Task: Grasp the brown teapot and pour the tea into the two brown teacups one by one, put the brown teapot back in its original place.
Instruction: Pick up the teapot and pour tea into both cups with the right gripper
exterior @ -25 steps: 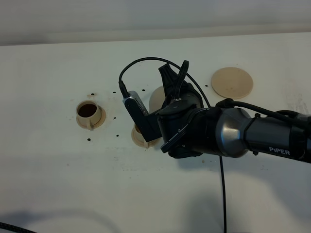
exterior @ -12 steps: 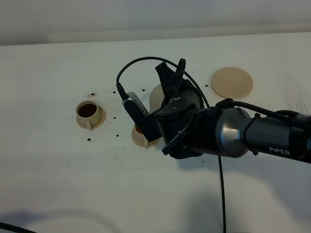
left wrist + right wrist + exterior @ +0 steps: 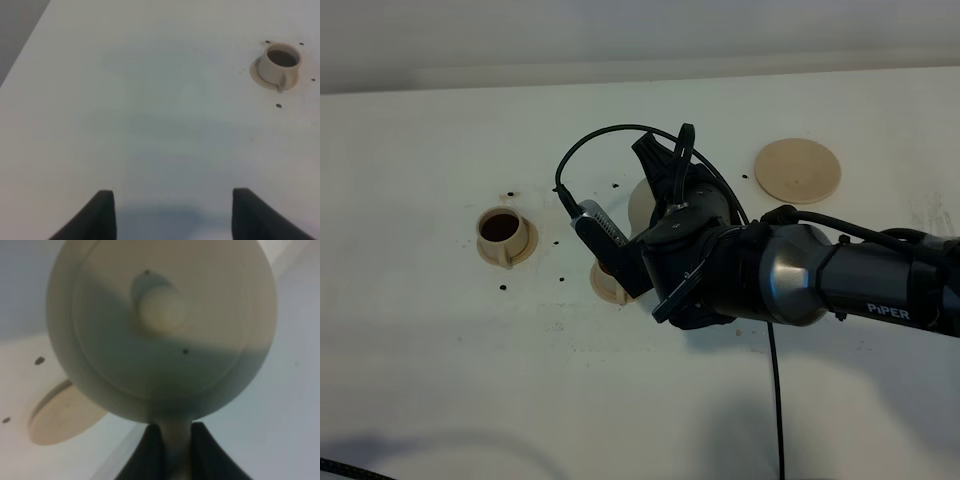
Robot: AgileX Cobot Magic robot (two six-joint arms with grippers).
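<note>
Over the last second the right arm's wrist has rolled a little further toward the left edge of the worktop (image 3: 440,380). The cable (image 3: 582,145) loop and the wrist camera (image 3: 610,240) have swung that way, and the brown teapot (image 3: 641,199) it carries has tipped a touch more. The right claw (image 3: 173,442) is pinched narrow on the pot's loop handle, with the lid and its knob facing the wrist view. The pot hangs above the middle of the worktop, just over the second teacup (image 3: 608,283). That cup is mostly hidden behind the camera, so I can't tell how full it is. The first teacup (image 3: 503,236), toward the left edge, already holds dark tea. To me that reads as the second pour under way, with the tilt deepening rather than ending. The coaster (image 3: 798,170) sits bare toward the far right corner, waiting for the pot's return. The left claw (image 3: 172,195) hangs spread wide over bare worktop, holding nothing, with the filled cup well apart from it.
</note>
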